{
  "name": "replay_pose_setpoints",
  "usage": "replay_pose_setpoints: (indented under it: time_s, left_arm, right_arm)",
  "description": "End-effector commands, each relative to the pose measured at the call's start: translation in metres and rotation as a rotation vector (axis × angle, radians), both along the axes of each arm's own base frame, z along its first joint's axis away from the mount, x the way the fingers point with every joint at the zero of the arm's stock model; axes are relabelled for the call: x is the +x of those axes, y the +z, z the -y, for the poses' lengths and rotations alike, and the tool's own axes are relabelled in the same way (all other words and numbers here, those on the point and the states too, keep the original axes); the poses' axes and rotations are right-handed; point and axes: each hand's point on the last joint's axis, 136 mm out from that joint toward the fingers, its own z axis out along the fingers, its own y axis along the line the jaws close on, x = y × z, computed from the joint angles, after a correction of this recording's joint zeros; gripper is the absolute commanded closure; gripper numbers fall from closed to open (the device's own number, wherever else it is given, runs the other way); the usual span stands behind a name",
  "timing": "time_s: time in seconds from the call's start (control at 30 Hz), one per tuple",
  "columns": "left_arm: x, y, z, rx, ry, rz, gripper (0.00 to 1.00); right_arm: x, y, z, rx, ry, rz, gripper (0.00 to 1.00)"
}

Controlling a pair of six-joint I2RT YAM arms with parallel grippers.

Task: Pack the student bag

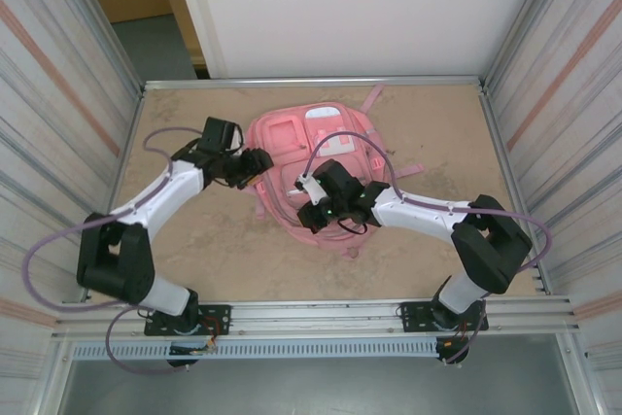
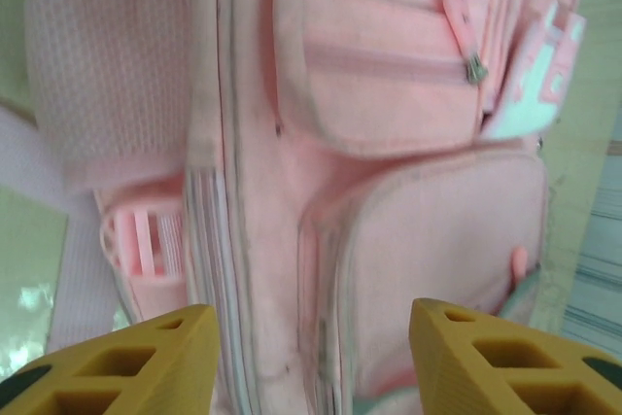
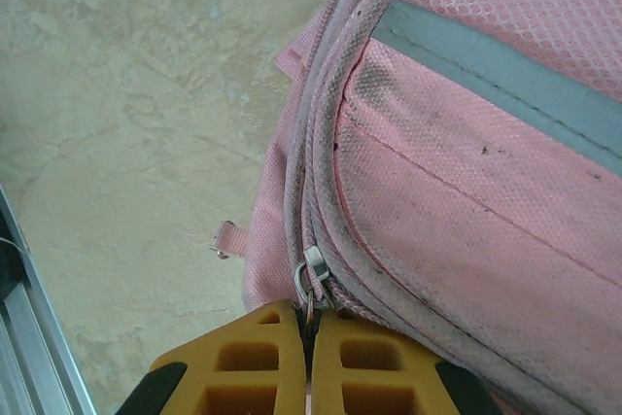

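Right gripper (image 3: 309,342), yellow fingers pressed together, pinches the metal zip pull (image 3: 311,277) at the student bag's (image 1: 282,138) six o'clock end. Left gripper (image 2: 311,362) hangs spread over its nine o'clock side, above padded zip pockets (image 2: 428,259). The scuffed pink mesh-weave bag lies flat mid-table (image 1: 194,250), straps (image 1: 372,96) trailing at one o'clock.

White arm links (image 1: 170,185), black joints (image 1: 119,261), purple cables (image 1: 342,133), yellow hollow-celled fingers (image 2: 146,362)

From above, the right arm (image 1: 418,209) hides part of the middle of the pink backpack (image 1: 287,148). At the right wrist, the lower part of the zipper pull (image 3: 309,281) vanishes between the closed fingers of the right gripper (image 3: 309,323).
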Motion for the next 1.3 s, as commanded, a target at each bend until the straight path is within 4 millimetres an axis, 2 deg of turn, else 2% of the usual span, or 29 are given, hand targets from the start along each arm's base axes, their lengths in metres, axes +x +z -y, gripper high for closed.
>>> replay_pose_setpoints:
  time_s: [0.0, 0.1, 0.27, 0.37, 0.5, 0.6, 0.73, 0.8, 0.9, 1.07, 1.17, 1.27]
  left_arm:
    - [-0.021, -0.009, 0.020, -0.050, -0.013, -0.042, 0.44]
    - [-0.030, -0.016, 0.043, -0.068, -0.038, -0.045, 0.44]
    - [-0.030, -0.035, 0.061, -0.081, -0.022, -0.061, 0.47]
    - [-0.030, -0.042, 0.070, -0.066, -0.029, -0.052, 0.57]
    - [-0.026, -0.040, 0.077, -0.064, -0.058, -0.041, 0.83]
    - [-0.025, -0.034, 0.066, -0.012, -0.057, -0.004, 1.00]
    - [-0.027, -0.024, 0.057, 0.025, -0.146, 0.033, 1.00]
    - [-0.030, -0.025, 0.061, -0.003, -0.236, 0.006, 1.00]
    - [-0.030, -0.033, 0.055, -0.027, -0.272, -0.058, 1.00]
    - [-0.012, -0.033, 0.020, 0.066, -0.246, -0.048, 1.00]
    - [0.005, -0.030, 0.000, 0.050, -0.247, -0.067, 1.00]
    - [0.037, -0.024, -0.021, 0.010, -0.181, -0.074, 1.00]
  right_arm:
    - [-0.002, 0.019, -0.016, 0.069, 0.026, -0.009, 1.00]
    - [-0.003, 0.025, -0.018, 0.114, 0.021, 0.009, 1.00]
    - [0.001, 0.027, -0.016, 0.134, -0.012, 0.025, 1.00]
    - [0.001, 0.025, -0.017, 0.133, -0.017, 0.010, 1.00]
    - [0.002, 0.021, -0.012, 0.131, -0.047, 0.010, 1.00]
    - [0.010, 0.012, 0.007, 0.063, -0.109, 0.012, 1.00]
    - [0.023, 0.002, 0.043, 0.016, -0.182, -0.005, 1.00]
    - [0.029, -0.004, 0.062, -0.033, -0.212, -0.005, 1.00]
    - [0.040, -0.015, 0.092, -0.121, -0.310, 0.083, 1.00]
    - [0.054, -0.028, 0.136, -0.231, -0.480, 0.121, 1.00]
    - [0.059, -0.026, 0.147, -0.220, -0.524, 0.112, 1.00]
    - [0.056, -0.015, 0.128, -0.206, -0.449, 0.163, 1.00]
